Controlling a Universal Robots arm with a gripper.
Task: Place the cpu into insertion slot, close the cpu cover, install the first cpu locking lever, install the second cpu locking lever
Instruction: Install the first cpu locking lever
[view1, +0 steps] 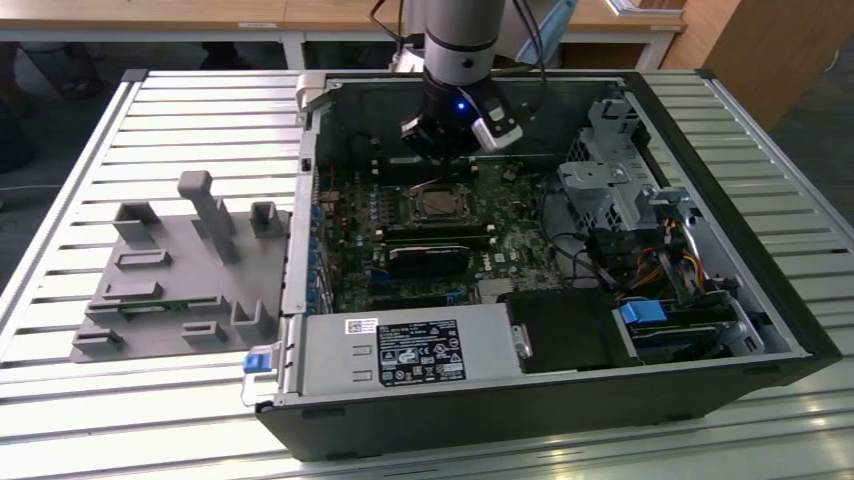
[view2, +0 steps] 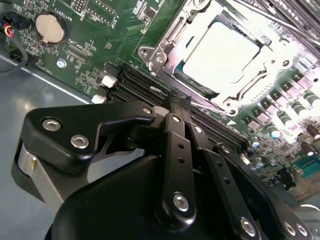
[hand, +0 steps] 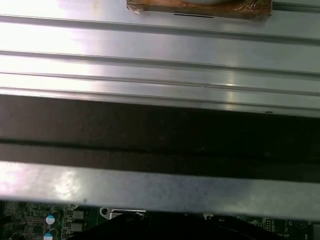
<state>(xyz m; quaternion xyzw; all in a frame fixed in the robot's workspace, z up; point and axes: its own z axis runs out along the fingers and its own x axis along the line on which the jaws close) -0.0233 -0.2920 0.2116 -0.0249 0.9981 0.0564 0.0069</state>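
The cpu (view2: 220, 55) lies pale and flat in the insertion slot (view1: 434, 206) on the green board (view2: 100, 30). The silvery cpu cover (view2: 165, 50) is down around it, framing its top. A thin wire lever (view2: 252, 86) lies along one edge of the frame; whether it is latched I cannot tell. My gripper (view2: 178, 102) hovers just beside the socket, over the black memory slots, its two black fingers pressed together with nothing between them. In the exterior view the gripper (view1: 447, 150) hangs inside the open case, just behind the socket.
A grey fixture plate (view1: 174, 270) with upright pegs lies on the slatted table at the exterior view's left. The labelled power supply (view1: 407, 350) sits at the case's front and a drive cage (view1: 614, 190) with cables at its right. A coin battery (view2: 51, 26) is on the board.
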